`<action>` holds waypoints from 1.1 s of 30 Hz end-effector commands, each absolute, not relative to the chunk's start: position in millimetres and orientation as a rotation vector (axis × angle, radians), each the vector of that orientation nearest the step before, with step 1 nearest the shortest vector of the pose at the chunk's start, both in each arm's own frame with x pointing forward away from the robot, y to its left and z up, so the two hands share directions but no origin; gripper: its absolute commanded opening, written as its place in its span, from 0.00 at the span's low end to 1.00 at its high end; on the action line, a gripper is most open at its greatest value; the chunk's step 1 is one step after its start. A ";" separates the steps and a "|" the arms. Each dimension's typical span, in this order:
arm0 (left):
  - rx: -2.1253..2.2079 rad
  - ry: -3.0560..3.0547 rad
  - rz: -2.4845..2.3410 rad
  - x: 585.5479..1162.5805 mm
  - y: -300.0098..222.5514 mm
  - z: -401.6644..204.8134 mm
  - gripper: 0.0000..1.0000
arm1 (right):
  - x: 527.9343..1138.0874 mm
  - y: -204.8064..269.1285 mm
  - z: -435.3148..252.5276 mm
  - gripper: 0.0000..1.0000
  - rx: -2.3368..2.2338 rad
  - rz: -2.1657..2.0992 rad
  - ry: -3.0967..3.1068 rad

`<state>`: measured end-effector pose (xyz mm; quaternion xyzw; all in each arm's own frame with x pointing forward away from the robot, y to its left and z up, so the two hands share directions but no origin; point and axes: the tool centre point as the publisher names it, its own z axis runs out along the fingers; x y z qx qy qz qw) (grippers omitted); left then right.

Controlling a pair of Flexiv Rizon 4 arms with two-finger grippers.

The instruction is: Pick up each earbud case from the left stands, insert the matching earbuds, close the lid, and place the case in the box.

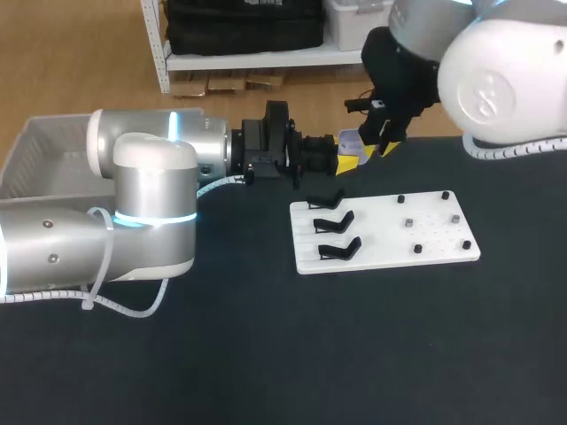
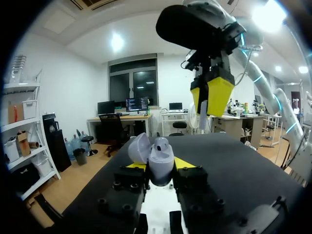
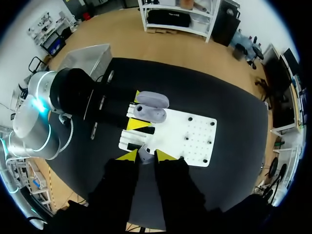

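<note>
While the left gripper (image 2: 161,166) pinches the case (image 2: 160,157) from both sides, holding it above the table just past the far left corner of the board (image 1: 425,243), the step in hand looks like loading the second earbud. The right gripper (image 3: 146,156) hangs just above and to the right of the case, its yellow tips pressed onto an earbud (image 3: 145,152).

The next move, as I judge it, calls for lining that earbud up over the free socket and lowering it straight in without nudging the seated bud (image 2: 161,143). After that the lid (image 2: 139,147) must be shut, and the case carried to the box (image 1: 44,150) at the far left.

The case is a small, rounded, pale grey shell. Its lid is swung open to the far side, and one white bud stands in the body. All three black stands (image 1: 334,222) on the board's left side look empty.
</note>
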<state>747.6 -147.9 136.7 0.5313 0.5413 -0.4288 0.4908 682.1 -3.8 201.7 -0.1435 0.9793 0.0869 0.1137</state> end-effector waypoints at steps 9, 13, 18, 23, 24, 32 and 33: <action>1.282 1.308 -1.035 745.4 -147.7 135.1 0.00 | 695.5 0.1 206.0 0.00 -0.517 0.194 2.805; 1.282 1.308 -1.035 745.4 -147.7 135.1 0.00 | 709.6 7.3 205.0 0.00 -0.573 0.137 2.760; 1.282 1.308 -1.035 745.4 -147.7 135.1 0.00 | 721.8 17.2 201.9 0.00 -0.643 0.120 2.755; 1.282 1.308 -1.035 745.4 -147.7 135.1 0.00 | 727.0 25.3 195.7 0.00 -0.699 0.123 2.761; 1.282 1.308 -1.035 745.4 -147.7 135.1 0.00 | 727.5 26.0 194.8 0.00 -0.710 0.120 2.762; 1.282 1.308 -1.035 745.4 -147.7 135.1 0.00 | 729.9 28.2 190.5 0.00 -0.731 0.110 2.764; 1.282 1.308 -1.035 745.4 -147.7 135.1 0.00 | 730.2 28.0 190.1 0.00 -0.731 0.108 2.764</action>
